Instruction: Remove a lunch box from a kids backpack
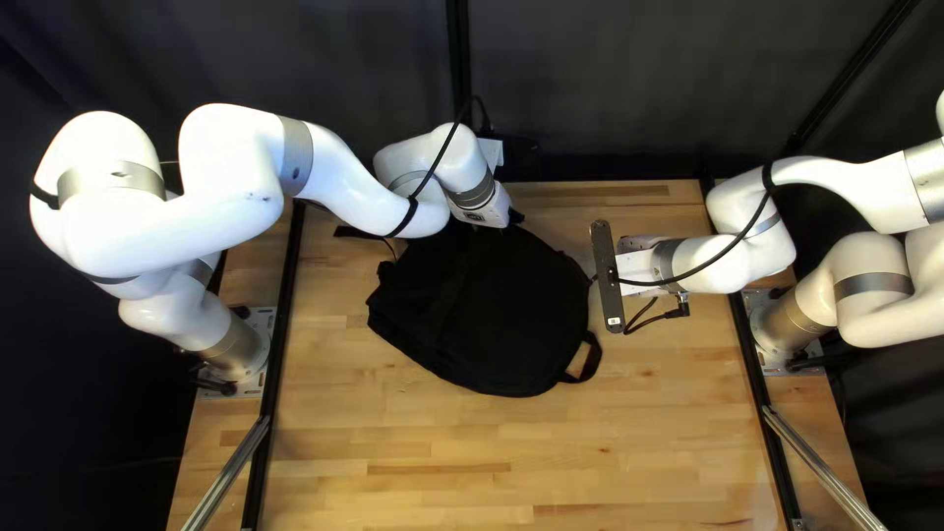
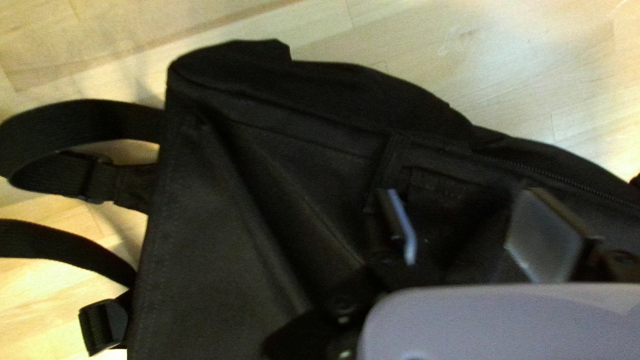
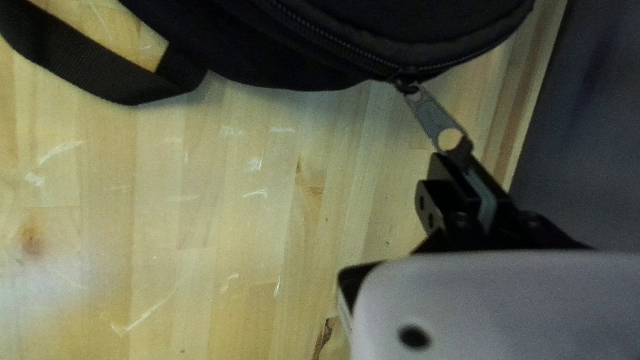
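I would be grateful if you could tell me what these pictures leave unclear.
1. Lunch box: seen in no view; the black cloth of the backpack would hide anything inside.
2. Left gripper: in its wrist view, blur and dark cloth hide whether its open fingers touch the backpack.
3. Zipper pull: the right gripper covers its gripped end in the right wrist view.
4. Right arm: partly cut off by the top left view's right edge.

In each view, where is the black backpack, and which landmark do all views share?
Top left view: backpack near the middle, lying between the two arms.
Left wrist view: under and ahead of the open left gripper.
Right wrist view: ahead of the right gripper, which is shut on the zipper pull.
Shared landmark: the pale wooden table.
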